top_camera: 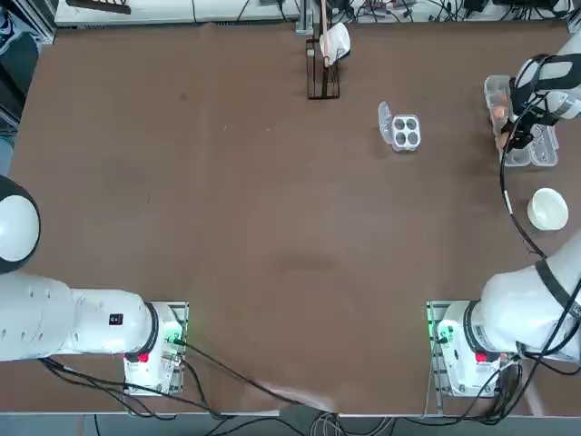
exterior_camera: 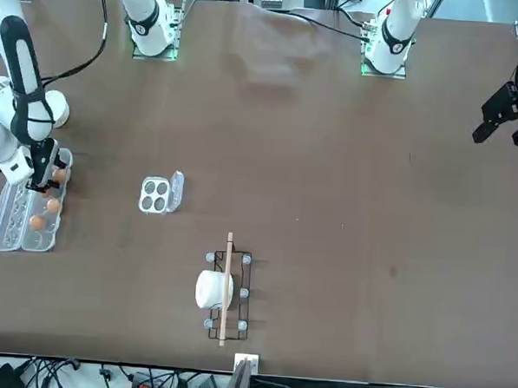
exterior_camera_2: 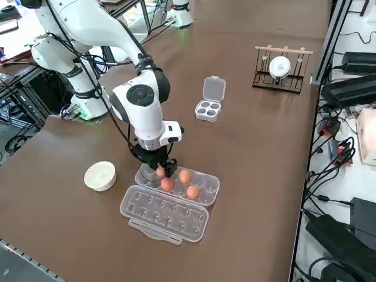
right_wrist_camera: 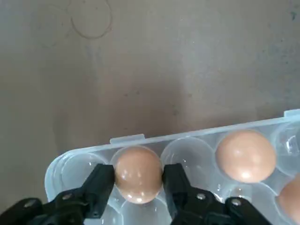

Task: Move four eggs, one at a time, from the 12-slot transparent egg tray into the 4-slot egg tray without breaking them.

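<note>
- My right gripper [right_wrist_camera: 138, 180] is down in the 12-slot transparent egg tray [exterior_camera_2: 202, 191], its two black fingers [right_wrist_camera: 101, 185] pressed against either side of one egg [right_wrist_camera: 138, 174], so I read it as clamped on that egg.
- On the wrist camera the gripped egg sits in the second cup from the end of the tray, in the row along the tray's outer edge; a second egg [right_wrist_camera: 245, 155] rests two cups along in the same row, with a bare cup between them.
- The edge of a third egg [right_wrist_camera: 290, 201] shows at the frame border in the other row.
- From the right side I count four eggs in the tray's base: the gripped one under the fingers, then three more [exterior_camera_2: 167, 184] [exterior_camera_2: 185, 176] [exterior_camera_2: 192, 191] clustered just beside it.
- The tray's hinged lid [exterior_camera_2: 164, 213] lies flat and open next to the base, towards the table's near edge in that view.
- A round white bowl [exterior_camera_2: 100, 175] stands near the tray, apart from it.
- Farther out, the 4-slot egg tray [exterior_camera_2: 208, 109] sits well apart on the brown table [exterior_camera_2: 264, 147], lid [exterior_camera_2: 213, 89] open, and I see all four cups bare.
- Farthest off, a small rack [exterior_camera_2: 281, 69] holds a white cup [exterior_camera_2: 279, 66].
</note>
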